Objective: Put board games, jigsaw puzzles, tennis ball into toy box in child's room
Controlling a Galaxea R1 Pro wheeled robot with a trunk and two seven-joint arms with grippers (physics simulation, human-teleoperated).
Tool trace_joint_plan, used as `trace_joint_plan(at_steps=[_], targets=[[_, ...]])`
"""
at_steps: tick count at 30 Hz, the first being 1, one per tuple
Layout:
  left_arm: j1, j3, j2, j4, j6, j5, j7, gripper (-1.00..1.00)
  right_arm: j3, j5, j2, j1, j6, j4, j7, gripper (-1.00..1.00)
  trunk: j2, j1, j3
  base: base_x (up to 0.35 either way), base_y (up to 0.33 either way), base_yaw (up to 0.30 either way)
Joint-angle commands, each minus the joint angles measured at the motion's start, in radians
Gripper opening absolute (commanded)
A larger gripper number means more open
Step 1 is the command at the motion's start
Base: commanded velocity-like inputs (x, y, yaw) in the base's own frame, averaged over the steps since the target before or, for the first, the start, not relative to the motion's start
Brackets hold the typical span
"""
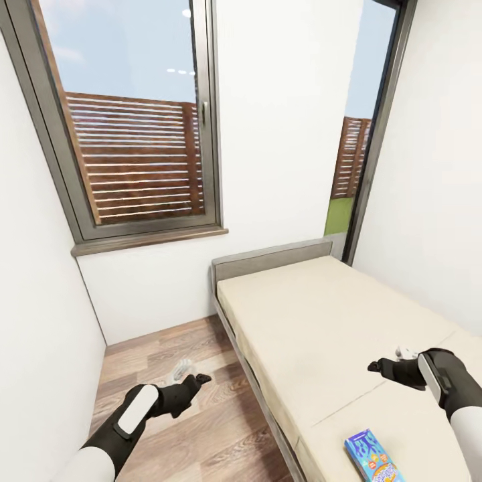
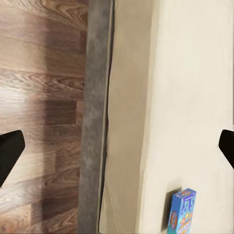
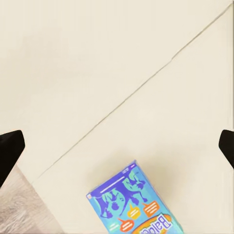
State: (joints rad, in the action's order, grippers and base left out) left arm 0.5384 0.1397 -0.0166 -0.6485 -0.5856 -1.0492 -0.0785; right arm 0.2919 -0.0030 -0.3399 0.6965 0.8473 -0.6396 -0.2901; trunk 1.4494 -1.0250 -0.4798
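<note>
Head view: blue board game (image 1: 373, 456) flat on bed (image 1: 314, 321), just below right gripper (image 1: 388, 367), jaws apart; left gripper (image 1: 189, 385) apart over floor (image 1: 167, 361).

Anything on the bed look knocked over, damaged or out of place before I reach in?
Nothing stands out. The blue game box lies flat on the bed, roughly parallel to its long edge, intact. Both hands, left and right, are empty.

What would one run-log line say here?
scene: bed | blue board game lying on bed | left gripper open | right gripper open, empty
</note>
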Motion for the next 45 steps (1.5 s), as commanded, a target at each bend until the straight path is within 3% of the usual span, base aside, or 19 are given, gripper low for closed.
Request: trace_joint_plan(at_steps=[1,3,6,8,12,15,21,27,29,33,45], targets=[[0.000,0.003,-0.001,-0.002,-0.001,-0.012,-0.009,1.00,0.002,0.000,-0.001,0.003,0.000,0.006,-0.003,1.00,0.001,0.000,-0.001,0.000,0.000,-0.002],[0.000,-0.002,-0.001,-0.002,-0.001,-0.014,-0.010,1.00,0.002,-0.001,-0.004,0.008,-0.008,0.017,-0.004,1.00,0.008,-0.004,-0.004,0.000,0.000,-0.001],[0.001,-0.002,0.004,0.015,0.005,0.000,-0.059,1.00,0.001,0.000,-0.007,0.012,-0.014,0.020,-0.005,1.00,0.029,-0.015,-0.014,0.000,0.000,0.000],[0.003,-0.004,0.032,0.038,0.043,0.062,-0.159,1.00,0.000,0.000,-0.008,0.014,0.002,0.026,-0.006,1.00,0.043,-0.023,-0.020,0.000,0.000,0.000],[0.007,-0.004,0.044,0.055,0.059,0.081,-0.182,1.00,0.001,0.001,-0.008,0.035,0.004,0.105,0.010,1.00,0.071,-0.038,-0.032,0.000,0.000,0.000],[0.010,-0.004,0.052,0.059,0.060,0.084,-0.206,1.00,0.001,0.002,-0.005,0.062,0.000,0.220,0.058,1.00,0.092,-0.050,-0.042,0.000,0.000,0.000],[0.012,-0.003,0.078,0.061,0.057,0.086,-0.236,1.00,0.003,-0.008,-0.010,0.075,0.001,0.277,0.081,1.00,0.134,-0.073,-0.061,0.000,0.000,0.000],[0.013,-0.002,0.083,0.061,0.051,0.085,-0.244,1.00,0.003,-0.013,-0.007,0.075,0.003,0.284,0.078,1.00,0.176,-0.096,-0.079,0.000,0.000,0.000],[0.019,-0.003,0.084,0.057,0.046,0.083,-0.265,1.00,0.002,-0.011,-0.006,0.074,0.000,0.285,0.037,1.00,0.190,-0.103,-0.086,0.000,0.000,0.000],[0.025,-0.003,0.094,0.055,0.035,0.083,-0.288,1.00,0.002,-0.008,-0.007,0.074,-0.001,0.283,0.022,1.00,0.218,-0.119,-0.098,0.000,0.000,0.000],[0.028,-0.002,0.106,0.055,0.008,0.083,-0.296,1.00,0.003,-0.008,-0.007,0.074,0.002,0.278,0.018,1.00,0.302,-0.165,-0.136,0.000,0.000,0.000]])
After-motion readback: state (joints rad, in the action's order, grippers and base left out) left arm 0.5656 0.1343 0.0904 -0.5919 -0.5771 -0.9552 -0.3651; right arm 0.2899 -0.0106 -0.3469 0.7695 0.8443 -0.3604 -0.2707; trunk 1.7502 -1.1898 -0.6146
